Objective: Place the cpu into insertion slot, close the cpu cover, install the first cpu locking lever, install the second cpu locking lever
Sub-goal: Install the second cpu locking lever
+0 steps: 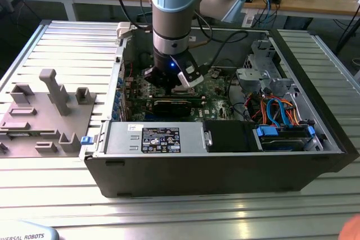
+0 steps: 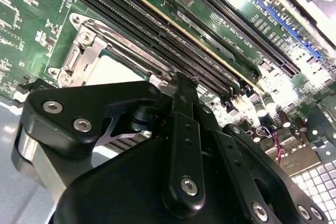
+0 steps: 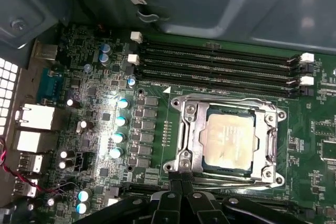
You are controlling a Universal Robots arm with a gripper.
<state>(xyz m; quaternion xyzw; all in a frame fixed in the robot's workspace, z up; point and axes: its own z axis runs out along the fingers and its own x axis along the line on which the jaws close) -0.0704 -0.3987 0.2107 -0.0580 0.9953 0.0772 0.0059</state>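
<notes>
In the first wrist view the cpu [image 3: 229,140], a square chip with a silver-grey top, lies in the insertion slot [image 3: 274,176] on the green board. The cpu cover [image 3: 231,107], a silvery frame plate, lies flat around it, and thin lever rods run along the socket's edges. My gripper [image 3: 181,174] has its two black fingers pressed together, tips at the socket's near edge; I see nothing between them. The second wrist view shows the gripper [image 2: 186,85] just beside the same cpu [image 2: 113,69]. In the exterior view the gripper [image 1: 170,82] hangs low inside the open computer case, over the board.
Long black memory slots [image 3: 220,66] run beside the socket, with capacitors [image 3: 122,121] on its other side. In the case sit a power supply box [image 1: 152,139], a black card [image 1: 174,105] and a drive bay with blue cables [image 1: 281,127]. A grey fixture [image 1: 45,111] stands at the exterior view's left.
</notes>
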